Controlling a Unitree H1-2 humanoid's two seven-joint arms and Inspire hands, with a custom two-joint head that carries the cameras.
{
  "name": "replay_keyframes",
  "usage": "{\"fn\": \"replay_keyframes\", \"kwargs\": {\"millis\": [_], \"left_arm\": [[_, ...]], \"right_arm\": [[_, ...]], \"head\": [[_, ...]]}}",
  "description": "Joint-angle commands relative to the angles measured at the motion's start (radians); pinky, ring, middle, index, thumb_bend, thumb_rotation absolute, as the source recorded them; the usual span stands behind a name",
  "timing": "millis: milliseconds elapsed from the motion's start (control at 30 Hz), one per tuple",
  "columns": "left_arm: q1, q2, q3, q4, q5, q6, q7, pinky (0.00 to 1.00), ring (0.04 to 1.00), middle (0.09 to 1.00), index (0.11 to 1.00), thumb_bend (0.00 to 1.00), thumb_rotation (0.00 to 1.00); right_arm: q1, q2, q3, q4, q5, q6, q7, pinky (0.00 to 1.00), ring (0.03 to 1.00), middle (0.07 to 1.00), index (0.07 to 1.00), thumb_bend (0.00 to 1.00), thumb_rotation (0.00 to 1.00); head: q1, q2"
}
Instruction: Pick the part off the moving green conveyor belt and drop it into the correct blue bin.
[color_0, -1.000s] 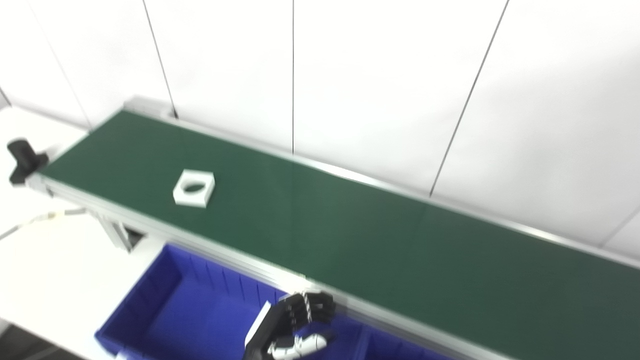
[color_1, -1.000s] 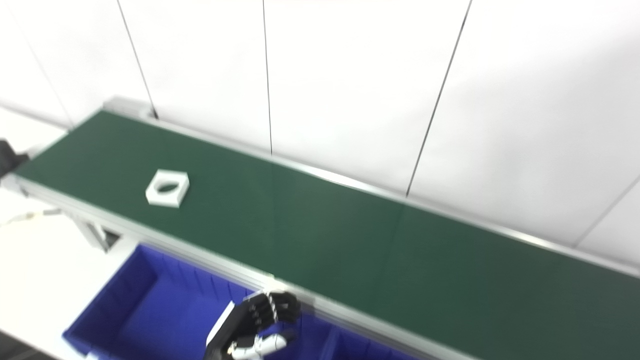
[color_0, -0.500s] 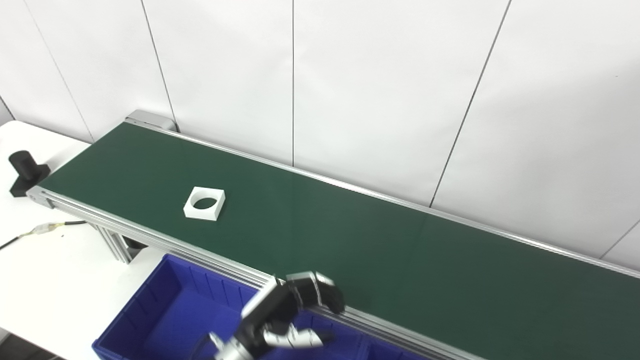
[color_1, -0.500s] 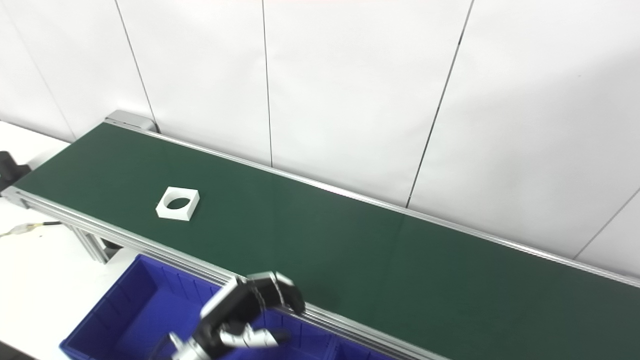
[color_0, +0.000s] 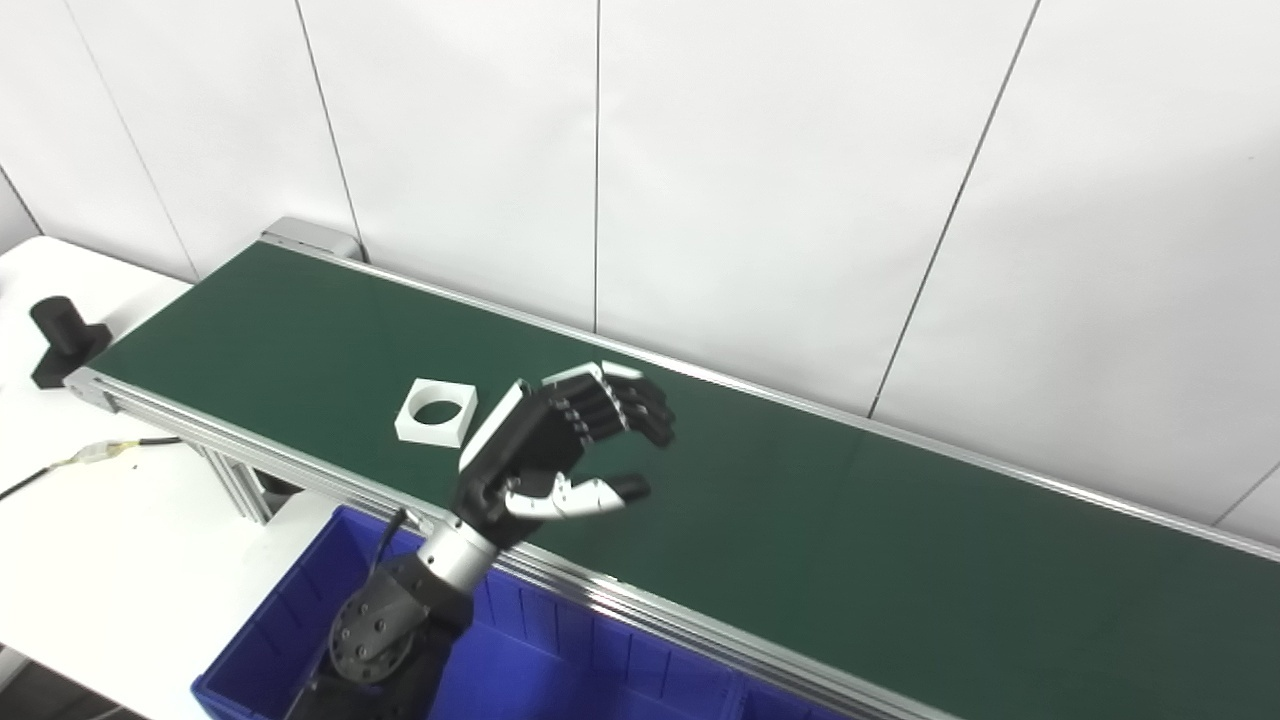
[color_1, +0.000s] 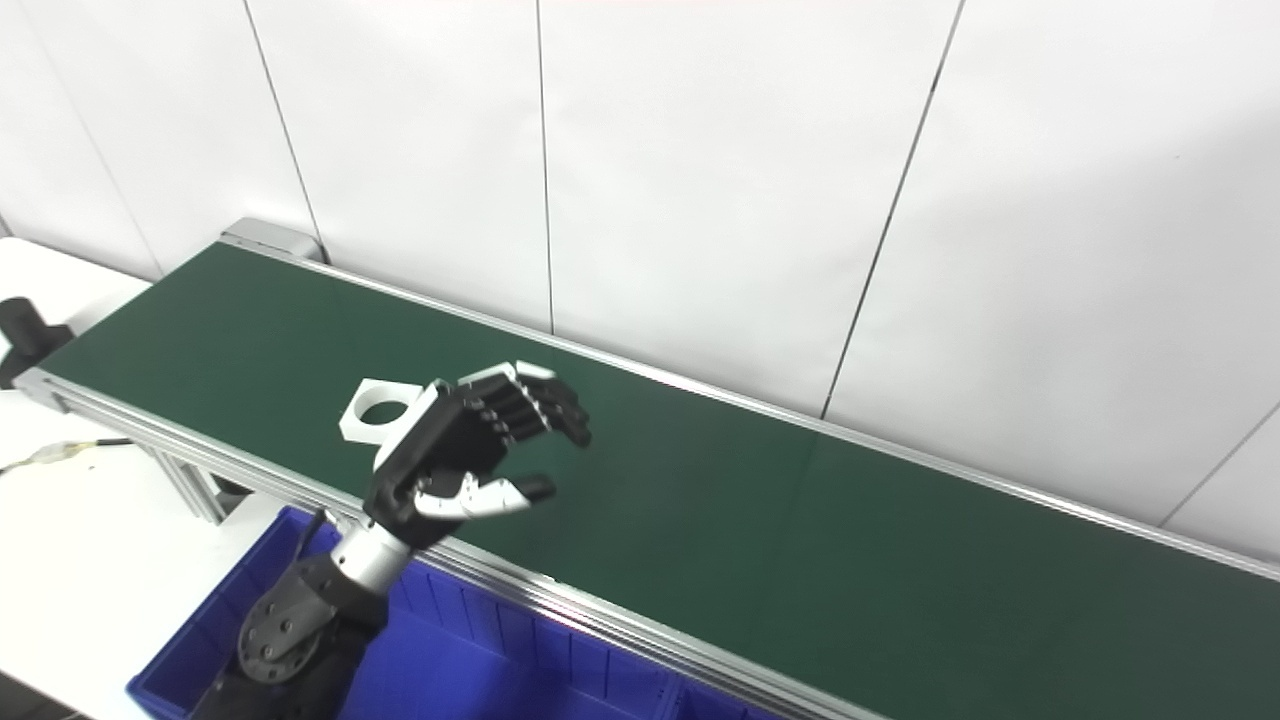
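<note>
A white square part with a round hole (color_0: 436, 410) lies flat on the green conveyor belt (color_0: 800, 520), left of centre. My left hand (color_0: 560, 450) is raised above the belt's near half, just right of the part and not touching it. Its fingers are curled but apart from the thumb, and it holds nothing. In the right eye view the hand (color_1: 465, 455) overlaps the part's right edge (color_1: 372, 410). A blue bin (color_0: 300, 640) sits below the belt's near rail, under the forearm. My right hand is not in view.
A black cylindrical post (color_0: 62, 338) stands on the white table by the belt's left end. A cable (color_0: 90, 458) lies on the table. White wall panels rise behind the belt. A bin divider (color_0: 735, 690) shows at the bottom edge.
My left hand has risen from over the blue bin to above the belt beside the part. The part has moved right along the belt. The camera has shifted slightly.
</note>
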Motion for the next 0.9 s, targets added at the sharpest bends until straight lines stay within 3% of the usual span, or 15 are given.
{"fn": "replay_keyframes", "kwargs": {"millis": [0,133,200,333,467,533,700,867], "left_arm": [[-0.051,0.041,0.029,0.017,0.024,-0.052,0.015,0.58,0.614,0.661,0.684,0.65,0.11],[-0.09,0.07,0.058,0.053,0.114,-0.054,0.062,0.64,0.662,0.698,0.71,0.67,0.14],[-0.111,0.109,0.059,0.07,0.195,-0.057,0.08,0.67,0.694,0.724,0.727,0.66,0.12],[-0.157,0.196,0.044,0.123,0.268,-0.062,0.062,0.76,0.784,0.803,0.783,0.64,0.06],[-0.19,0.272,0.015,0.171,0.326,-0.043,0.042,0.84,0.867,0.874,0.834,0.66,0.07],[-0.208,0.297,0.004,0.208,0.371,-0.064,0.052,0.87,0.884,0.89,0.844,0.67,0.06],[-0.234,0.33,-0.015,0.252,0.551,-0.057,0.136,0.82,0.871,0.884,0.848,0.69,0.03],[-0.283,0.371,-0.062,0.37,0.706,-0.109,0.206,0.81,0.879,0.896,0.855,0.69,0.0]], "right_arm": [[-0.013,0.004,-0.001,-0.02,-0.005,-0.056,-0.011,0.59,0.696,0.783,0.827,0.58,0.0],[-0.019,0.008,-0.004,-0.018,0.002,-0.056,-0.003,0.6,0.707,0.793,0.837,0.58,0.0],[-0.021,0.007,-0.002,-0.019,-0.002,-0.056,-0.005,0.6,0.706,0.793,0.836,0.58,0.0],[-0.022,0.01,-0.001,-0.023,-0.005,-0.056,-0.009,0.61,0.709,0.794,0.832,0.58,0.0],[-0.021,0.014,-0.004,-0.023,0.004,-0.056,-0.004,0.6,0.713,0.798,0.834,0.58,0.0],[-0.021,0.016,-0.005,-0.021,0.003,-0.056,-0.007,0.61,0.716,0.799,0.837,0.58,0.0],[-0.021,0.016,-0.003,-0.017,-0.01,-0.056,-0.023,0.6,0.708,0.792,0.836,0.59,0.0],[-0.019,0.018,-0.006,-0.019,0.002,-0.057,-0.019,0.61,0.712,0.796,0.838,0.59,0.0]], "head": [[-0.001,0.002],[-0.008,0.009],[-0.007,0.014],[-0.014,0.019],[-0.021,0.021],[-0.026,0.02],[-0.035,0.021],[-0.046,0.021]]}}
